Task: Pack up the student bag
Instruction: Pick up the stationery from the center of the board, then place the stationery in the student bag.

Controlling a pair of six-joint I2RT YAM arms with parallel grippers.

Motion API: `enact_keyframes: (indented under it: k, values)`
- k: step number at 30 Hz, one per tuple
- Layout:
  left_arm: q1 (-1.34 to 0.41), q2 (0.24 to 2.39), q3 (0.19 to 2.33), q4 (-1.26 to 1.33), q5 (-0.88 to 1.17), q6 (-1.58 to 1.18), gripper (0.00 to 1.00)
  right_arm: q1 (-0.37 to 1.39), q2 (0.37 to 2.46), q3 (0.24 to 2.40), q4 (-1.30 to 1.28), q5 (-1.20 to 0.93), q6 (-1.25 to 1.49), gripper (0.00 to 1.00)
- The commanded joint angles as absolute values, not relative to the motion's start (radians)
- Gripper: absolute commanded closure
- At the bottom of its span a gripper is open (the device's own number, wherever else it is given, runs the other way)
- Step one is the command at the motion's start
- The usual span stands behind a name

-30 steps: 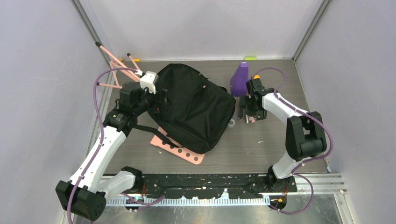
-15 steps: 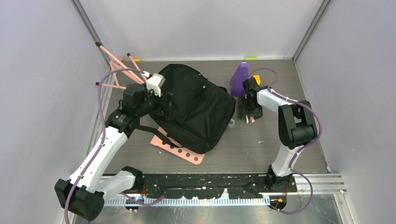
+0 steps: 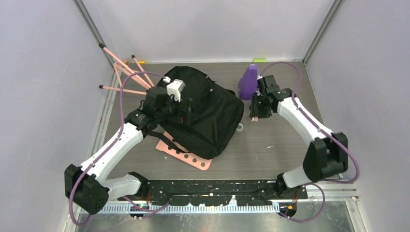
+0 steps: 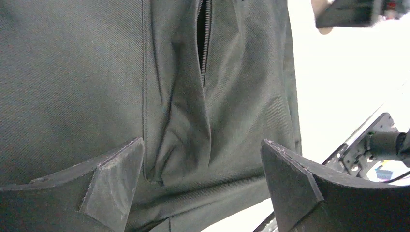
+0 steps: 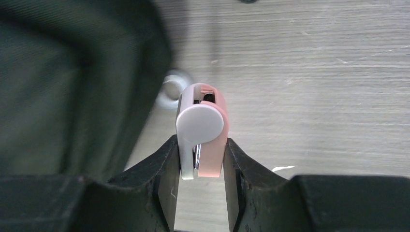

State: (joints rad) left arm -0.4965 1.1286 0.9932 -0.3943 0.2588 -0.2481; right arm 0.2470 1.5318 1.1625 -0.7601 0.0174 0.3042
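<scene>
Jaws of the right gripper [image 5: 200, 150] are closed in on a small pink-and-white item [image 5: 200, 123], one finger pressed to each flat side, with its rounded end sticking out past the fingertips. It is lifted off the worktop [image 5: 314, 72]. Just to the left of that grip, the black edge of the student bag [image 3: 212, 121] fills the wrist view, so the item's way in is a short sideways carry to the robot's left.

Jaws of the left gripper [image 4: 203, 166] stand wide apart and hold nothing. They hang close over the bag's fabric, with a partly open zipper [image 4: 204, 43] running straight away from the gap between them.

From above, the bag lies left of centre on the worktop, its long axis slanting from far left to near right, partly over a pink perforated board [image 3: 186, 157]. The left arm is the nearer one to the zipper and looks placed to spread it. The slit looks narrow, so the right arm's item probably has to go in end-on along the zipper line.
</scene>
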Motion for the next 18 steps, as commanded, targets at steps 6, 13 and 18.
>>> enact_keyframes:
  k: [6,13,18]
  values:
    - [-0.527,1.216,0.996,-0.209,0.199,-0.409,0.07,0.581,1.334,1.362,-0.729,0.113,0.517,0.64]
    - [-0.555,1.293,1.016,-0.25,0.091,-0.353,0.33,0.76,1.433,1.414,-0.565,0.251,0.668,0.64]
    - [-0.564,1.322,1.019,-0.247,0.069,-0.332,0.62,0.814,1.532,1.429,-0.491,0.268,0.724,0.65]
